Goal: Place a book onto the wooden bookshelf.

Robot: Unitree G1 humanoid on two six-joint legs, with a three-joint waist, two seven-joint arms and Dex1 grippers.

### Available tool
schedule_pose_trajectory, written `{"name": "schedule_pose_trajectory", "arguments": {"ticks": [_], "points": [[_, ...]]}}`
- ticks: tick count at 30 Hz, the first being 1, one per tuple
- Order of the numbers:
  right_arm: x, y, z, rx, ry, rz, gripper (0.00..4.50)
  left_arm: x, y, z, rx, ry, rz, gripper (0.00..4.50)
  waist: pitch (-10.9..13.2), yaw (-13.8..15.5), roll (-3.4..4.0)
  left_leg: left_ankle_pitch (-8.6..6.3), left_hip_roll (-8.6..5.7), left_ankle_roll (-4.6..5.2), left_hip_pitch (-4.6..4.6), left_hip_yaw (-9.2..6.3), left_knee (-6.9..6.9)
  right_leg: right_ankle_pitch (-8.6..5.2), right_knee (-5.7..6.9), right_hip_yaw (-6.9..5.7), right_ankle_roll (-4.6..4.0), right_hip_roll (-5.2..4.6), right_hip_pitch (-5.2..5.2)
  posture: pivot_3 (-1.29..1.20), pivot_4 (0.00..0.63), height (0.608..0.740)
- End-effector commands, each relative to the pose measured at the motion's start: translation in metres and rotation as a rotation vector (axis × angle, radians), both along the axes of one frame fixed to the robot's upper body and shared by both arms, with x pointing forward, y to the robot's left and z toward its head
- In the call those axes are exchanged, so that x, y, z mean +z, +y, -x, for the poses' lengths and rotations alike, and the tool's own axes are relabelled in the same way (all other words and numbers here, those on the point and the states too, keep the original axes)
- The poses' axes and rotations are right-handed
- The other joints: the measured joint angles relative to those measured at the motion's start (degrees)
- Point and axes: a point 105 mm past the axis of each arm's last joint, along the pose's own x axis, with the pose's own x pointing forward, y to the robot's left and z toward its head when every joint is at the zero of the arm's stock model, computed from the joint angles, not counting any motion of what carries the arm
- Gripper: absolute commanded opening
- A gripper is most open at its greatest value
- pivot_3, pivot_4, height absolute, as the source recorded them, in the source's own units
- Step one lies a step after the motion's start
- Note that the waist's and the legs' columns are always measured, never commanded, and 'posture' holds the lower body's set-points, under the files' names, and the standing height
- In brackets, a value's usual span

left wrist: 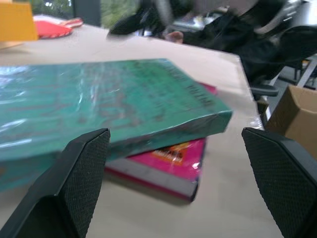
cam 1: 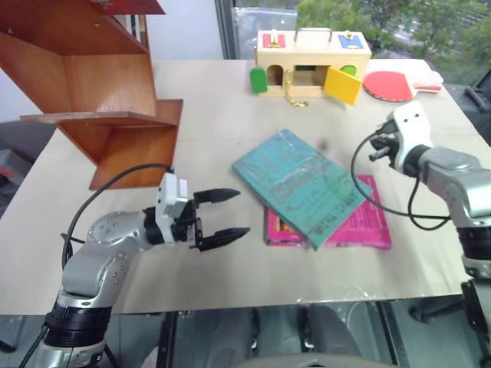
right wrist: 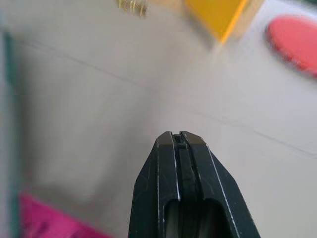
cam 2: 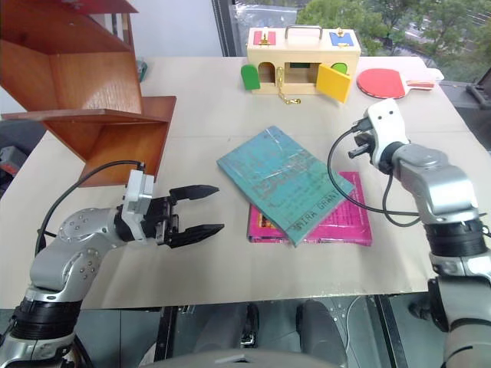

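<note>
Your table (cam 1: 230, 253) is big and pale, and the wooden bookshelf (cam 1: 92, 100) stands on its far left corner. The shelf boards are high and slanted at the sides, so a book carried there could bump an edge and drop if you bring it in crooked.

The book (cam 1: 301, 184) you want is the blue-green one, flat in the middle of the table. It lies on top of a pink book (cam 1: 360, 226) and sticks out past it toward your left arm. That is the tricky part. If you pinch too low, you may grab both books, or drag the pink one along. If you push from the side, the blue-green book may just slide across the pink one and spin away.

Your left gripper (cam 1: 222, 215) is lying level, just left of the books, with its fingers spread wide and holding nothing. In the left wrist view the book's edge sits right between the two fingers (left wrist: 79, 183). The book is thin and wide, so a grip at one corner may let it droop or slip out.

Your right gripper (right wrist: 179, 144) is up over the bare table to the right of the books, with its fingers pressed tight together and nothing in them. Its cable (cam 1: 364, 184) hangs over the pink book and could catch on a corner.

Behind the books sit a small box with colored doors (cam 1: 311, 65) and a red paddle (cam 1: 387, 84). They are well away.
</note>
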Motion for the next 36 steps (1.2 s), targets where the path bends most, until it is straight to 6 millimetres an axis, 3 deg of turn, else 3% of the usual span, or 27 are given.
{"name": "schedule_pose_trajectory", "arguments": {"ticks": [1, 4, 11, 19, 28, 33, 36], "points": [[-0.007, 0.021, 0.005, 0.162, 0.035, 0.012, 0.01, 0.009, 0.003, 0.006, 0.006, -0.044, -0.003, 4.5, 0.01, 0.06, 0.0, 0.0, 0.0, 0.0, -0.23, -0.03, 0.04, 0.01, 0.02, -0.04, 0.01, 0.0, -0.19, 0.0, 0.15, 0.74], [-0.02, 0.036, 0.015, 0.249, 0.077, 0.028, 0.01, 0.007, 0.007, 0.007, 0.032, -0.041, -0.01, 4.5, 0.01, 0.07, 0.01, -0.01, 0.0, 0.03, -0.23, 0.0, 0.04, 0.01, -0.01, 0.0, 0.01, -0.02, -0.18, 0.0, 0.15, 0.74], [-0.01, 0.067, 0.038, 0.383, 0.046, -0.021, 0.01, 0.0, 0.011, 0.008, 0.071, -0.007, -0.022, 4.5, 0.01, -0.02, 0.01, -0.02, 0.02, 0.03, -0.13, -0.07, 0.05, 0.01, 0.08, -0.03, 0.02, -0.02, -0.12, 0.0, 0.15, 0.74], [-0.009, 0.071, 0.037, 0.332, -0.013, -0.001, 0.01, -0.003, 0.013, 0.001, 0.077, 0.0, -0.031, 4.5, 0.01, 0.02, 0.01, -0.01, 0.01, 0.02, -0.13, -0.09, 0.08, 0.02, 0.1, -0.06, 0.02, -0.02, -0.12, 0.0, 0.15, 0.74], [-0.021, 0.093, 0.061, 0.397, 0.0, -0.029, 0.01, -0.007, 0.02, -0.008, 0.144, 0.069, -0.023, 4.5, 0.0, -0.02, 0.01, -0.01, 0.0, 0.02, -0.14, -0.09, 0.08, 0.02, 0.08, -0.07, 0.02, -0.01, -0.12, 0.0, 0.15, 0.74], [-0.002, 0.083, 0.062, 0.346, -0.143, -0.059, 0.01, -0.01, 0.024, -0.02, 0.234, 0.086, -0.035, 4.5, 0.0, 0.08, 0.0, -0.01, 0.0, 0.02, -0.11, -0.12, 0.1, 0.02, 0.14, -0.1, 0.03, -0.01, -0.1, 0.0, 0.15, 0.74], [0.014, 0.055, 0.08, 0.329, -0.208, -0.097, 0.01, -0.011, 0.031, -0.03, 0.302, 0.231, -0.004, 4.5, 0.0, 0.75, 0.0, -0.01, -0.03, 0.02, -0.17, -0.19, 0.13, 0.02, 0.14, -0.18, 0.03, -0.02, -0.1, 0.0, 0.15, 0.74]]}}
